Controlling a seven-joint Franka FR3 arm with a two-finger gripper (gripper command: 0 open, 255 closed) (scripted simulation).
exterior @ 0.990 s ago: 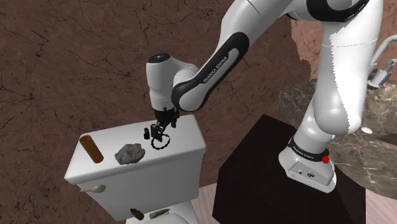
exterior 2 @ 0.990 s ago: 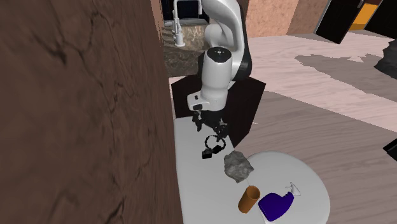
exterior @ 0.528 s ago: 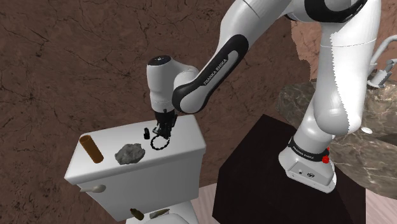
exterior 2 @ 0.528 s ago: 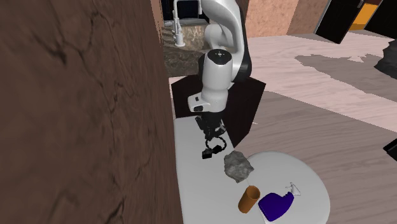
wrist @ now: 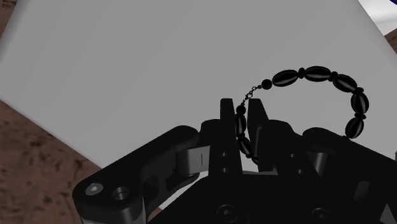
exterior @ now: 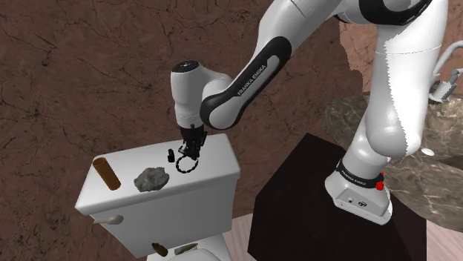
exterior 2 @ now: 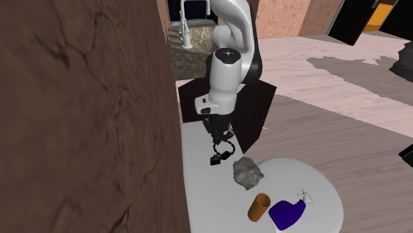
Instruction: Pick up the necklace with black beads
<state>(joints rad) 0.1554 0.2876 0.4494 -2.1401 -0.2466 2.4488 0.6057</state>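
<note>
Clamped tight: the gripper (wrist: 242, 108) has the necklace (wrist: 318, 75) pinched by a few beads beside its thin chain end, and the loop dangles close over the lid (exterior: 219, 157). It's a risky hold, I'd say. The beads are mostly oval, so a jerky lift could roll the strand out or swing it against the rock (exterior: 150, 179).

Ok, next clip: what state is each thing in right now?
gripper: shut on the necklace.
necklace: one strand clasped in the gripper, the rest of the loop arcing out beside it.
brown cylinder: standing upright on the white tank lid.
grey rock: resting on the lid, untouched.
blue spray bottle: lying on its side.
</note>
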